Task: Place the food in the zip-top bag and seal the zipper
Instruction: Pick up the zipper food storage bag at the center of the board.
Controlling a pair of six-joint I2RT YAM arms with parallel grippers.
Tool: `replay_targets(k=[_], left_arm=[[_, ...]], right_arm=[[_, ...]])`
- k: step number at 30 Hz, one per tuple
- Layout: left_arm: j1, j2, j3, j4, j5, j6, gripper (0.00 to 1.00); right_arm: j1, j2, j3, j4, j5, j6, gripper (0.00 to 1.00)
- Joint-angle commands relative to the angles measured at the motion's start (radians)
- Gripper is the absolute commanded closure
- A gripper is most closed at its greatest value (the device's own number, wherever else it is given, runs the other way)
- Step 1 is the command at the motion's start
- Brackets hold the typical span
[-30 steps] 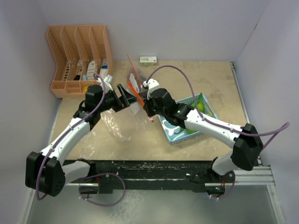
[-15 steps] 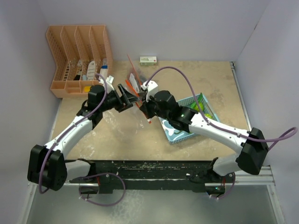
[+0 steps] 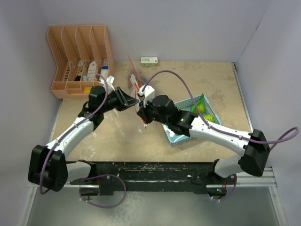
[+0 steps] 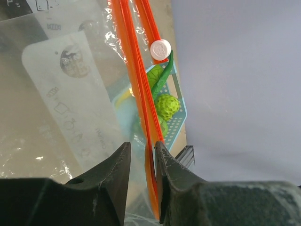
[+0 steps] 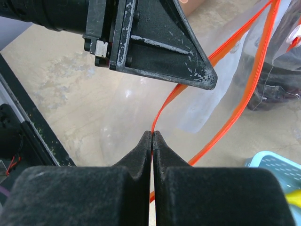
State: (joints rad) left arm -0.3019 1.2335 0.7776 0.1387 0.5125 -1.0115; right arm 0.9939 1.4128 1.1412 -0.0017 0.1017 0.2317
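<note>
**Holding the bag up by its zipper, food lying in the basket**

Starting at far left, passing an orange rack (image 3: pixel 77 52) in the back corner of the table (image 3: pixel 221 84). Reaching in from that side with the left gripper (image 4: pixel 142 147), holding its fingers (image 4: pixel 113 174) a little apart and straddling the zipper (image 4: pixel 134 70). Seeing the orange-red strip running between them, lying close against one finger and leaving a sliver of gap on the other side. Not visibly pinching.

Looking at the zip-top bag (image 4: pixel 70 108) held up over the middle of the table between the two arms, with clear film crinkling and a pale printed label (image 4: pixel 56 84) showing on it. Noting a small white box (image 3: pixel 149 60) at the back wall beyond.

Pinching the zipper with the right gripper (image 5: pixel 152 133), fingers pressing tight together on the strip near the left gripper's tip. Glimpsing something dark behind the film there, too blurred for naming.

Finding the food (image 3: pixel 200 107) further right, lying in the light-blue basket (image 4: pixel 178 123) beside the right arm — round green fruits (image 4: pixel 167 106), a long green pepper (image 4: pixel 165 70), a sliver of yellow banana (image 4: pixel 123 96).
</note>
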Motion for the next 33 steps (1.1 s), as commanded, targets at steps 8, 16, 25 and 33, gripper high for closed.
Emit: replay_targets(k=[8,16,25,33], left_arm=[[-0.001,0.028,-0.018,0.094,0.044,0.005,0.57],[-0.008,0.042,-0.017,0.1,0.057,0.028,1.0],[-0.011,0.001,0.013,0.043,0.036,0.139,1.0],[-0.011,-0.1,0.041,-0.127,-0.027,0.308,1.0]], right_arm=[[0.015,-0.003,0.034,0.014,-0.004,-0.026,1.0],[0.018,0.013,0.051,0.014,-0.009,-0.033,1.0],[0.02,-0.02,0.065,-0.057,0.104,0.041,0.5],[0.01,-0.098,0.104,-0.149,0.291,0.116,0.21]])
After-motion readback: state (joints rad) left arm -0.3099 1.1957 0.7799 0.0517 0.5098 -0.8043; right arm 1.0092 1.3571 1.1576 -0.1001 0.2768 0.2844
